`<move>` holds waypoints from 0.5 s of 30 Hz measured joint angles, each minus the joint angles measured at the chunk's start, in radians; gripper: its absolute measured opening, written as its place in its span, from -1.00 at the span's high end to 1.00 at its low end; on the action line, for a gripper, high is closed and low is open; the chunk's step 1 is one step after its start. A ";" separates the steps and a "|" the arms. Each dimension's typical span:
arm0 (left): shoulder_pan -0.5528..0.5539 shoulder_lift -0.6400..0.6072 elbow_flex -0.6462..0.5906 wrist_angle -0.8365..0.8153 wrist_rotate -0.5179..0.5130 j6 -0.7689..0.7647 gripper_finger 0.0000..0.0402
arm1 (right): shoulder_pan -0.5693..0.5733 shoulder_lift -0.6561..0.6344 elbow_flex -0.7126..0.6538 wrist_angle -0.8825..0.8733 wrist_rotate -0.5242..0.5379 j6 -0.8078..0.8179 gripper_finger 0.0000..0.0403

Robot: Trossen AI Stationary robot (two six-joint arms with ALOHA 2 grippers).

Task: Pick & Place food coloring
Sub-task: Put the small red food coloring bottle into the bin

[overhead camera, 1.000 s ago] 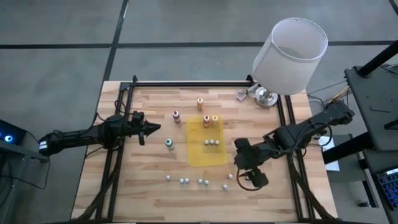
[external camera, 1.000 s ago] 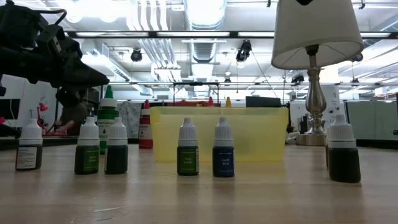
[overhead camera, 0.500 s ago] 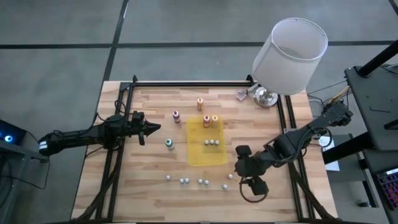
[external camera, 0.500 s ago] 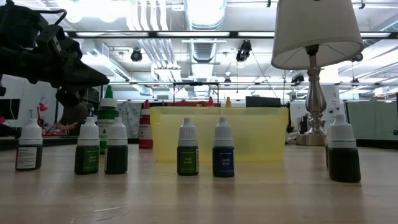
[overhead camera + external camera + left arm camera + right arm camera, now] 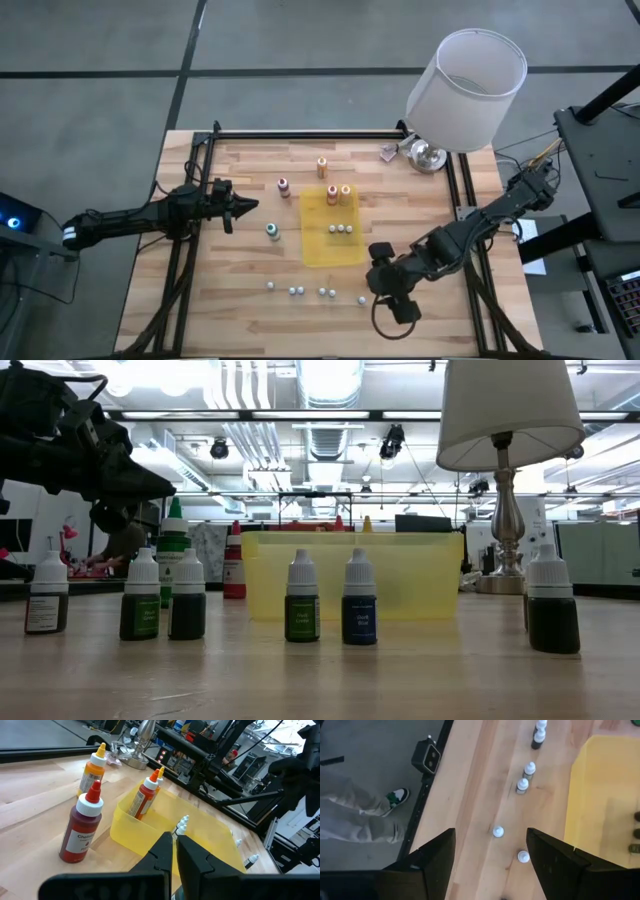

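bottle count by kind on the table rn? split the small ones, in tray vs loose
Tall nozzle-tip bottles: 5 (2 of them in the yellow tray)
Small white-capped droppers in the tray: 3
Small white-capped droppers loose on the table: 7
Total: 15

Front edge of the wooden worktop [image 5: 240, 255] is pretty crowded: a row of tiny white-capped bottles [image 5: 297, 291] lines it. The shallow yellow plastic tray [image 5: 333, 245] hogs the middle. Left front corner's wide open, though; the white-shaded lamp [image 5: 465, 75] blocks the right back corner.
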 joint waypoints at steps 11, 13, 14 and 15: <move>0.000 0.000 0.000 0.000 0.000 0.000 1.00 | -0.014 0.029 0.032 -0.105 -0.002 0.006 -0.16; 0.000 0.000 0.000 0.000 0.000 0.000 1.00 | -0.018 0.041 0.030 -0.134 -0.002 0.003 -0.16; 0.000 0.000 0.000 0.000 0.000 0.000 1.00 | -0.021 0.048 0.030 -0.143 -0.002 0.001 -0.16; 0.000 0.000 0.000 0.000 0.000 0.000 1.00 | -0.024 0.055 0.030 -0.143 -0.002 -0.001 -0.16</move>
